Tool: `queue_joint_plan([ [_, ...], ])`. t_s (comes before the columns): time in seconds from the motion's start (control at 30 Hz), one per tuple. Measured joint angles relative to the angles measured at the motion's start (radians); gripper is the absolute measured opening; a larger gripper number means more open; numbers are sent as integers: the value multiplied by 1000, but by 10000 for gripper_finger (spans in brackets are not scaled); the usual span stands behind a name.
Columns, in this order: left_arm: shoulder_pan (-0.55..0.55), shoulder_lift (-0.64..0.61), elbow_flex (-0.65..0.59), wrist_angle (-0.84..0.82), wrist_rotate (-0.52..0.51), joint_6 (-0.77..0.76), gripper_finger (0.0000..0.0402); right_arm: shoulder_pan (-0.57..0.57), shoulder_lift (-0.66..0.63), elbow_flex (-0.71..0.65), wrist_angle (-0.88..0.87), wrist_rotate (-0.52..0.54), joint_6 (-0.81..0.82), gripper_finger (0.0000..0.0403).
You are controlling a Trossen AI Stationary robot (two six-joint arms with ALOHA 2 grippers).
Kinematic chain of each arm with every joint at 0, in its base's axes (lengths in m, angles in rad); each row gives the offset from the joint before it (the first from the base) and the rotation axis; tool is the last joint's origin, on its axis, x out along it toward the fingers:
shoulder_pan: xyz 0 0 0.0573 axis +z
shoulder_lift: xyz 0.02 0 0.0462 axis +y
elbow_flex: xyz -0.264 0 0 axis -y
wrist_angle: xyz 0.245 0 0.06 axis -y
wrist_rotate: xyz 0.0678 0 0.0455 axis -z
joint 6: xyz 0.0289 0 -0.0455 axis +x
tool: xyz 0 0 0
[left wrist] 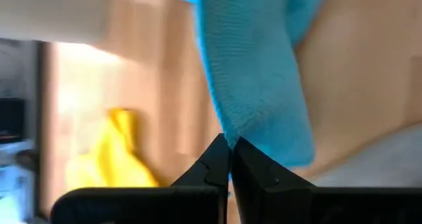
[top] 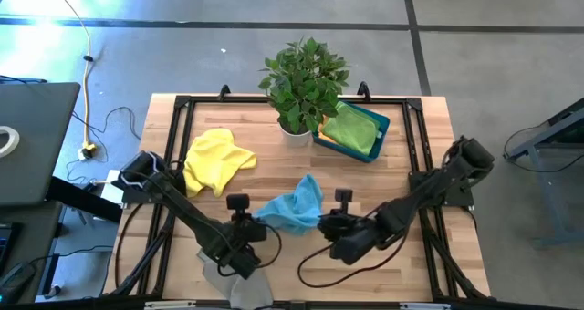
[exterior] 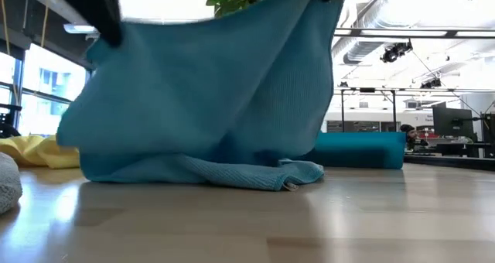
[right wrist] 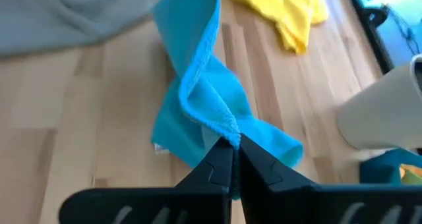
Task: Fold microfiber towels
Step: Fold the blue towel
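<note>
No legible writing on blue towel [top: 294, 206]

light blue towel [top: 294, 206], yellow towel [top: 215, 160], grey towel [top: 239, 286], teal bin [top: 381, 128].

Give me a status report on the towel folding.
Left gripper and right gripper both shut on light blue towel, partly lifted. Nothing blocking.

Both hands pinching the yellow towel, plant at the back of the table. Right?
Not quite: both hands, left hand and right hand, pinch the light blue towel, as both wrist views show. The yellow towel lies untouched. The plant is at the back.
</note>
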Motion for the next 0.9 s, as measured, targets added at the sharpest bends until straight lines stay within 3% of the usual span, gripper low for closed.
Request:
queue_joint_plan([
  [0.13,1,0,80,-121,-75,-18,1,-1,-88,-105,119,24,-47,0],
  [0.27,1,1,160,-219,-138,-15,1,-17,-151,-125,139,36,-95,0],
  [0.43,12,3,264,-215,-190,149,1,-42,-210,-68,132,39,-232,0],
  [0.57,29,2,359,-215,-254,288,1,-64,-244,-14,85,-61,-345,0],
  [0.7,48,2,456,-215,-322,389,0,-79,-268,39,24,-138,-348,0],
  [0.77,56,2,505,-215,-346,431,0,-80,-268,69,-43,-118,-347,0],
  [0.9,73,2,570,-215,-401,511,0,-80,-266,128,-172,22,-343,0],
])
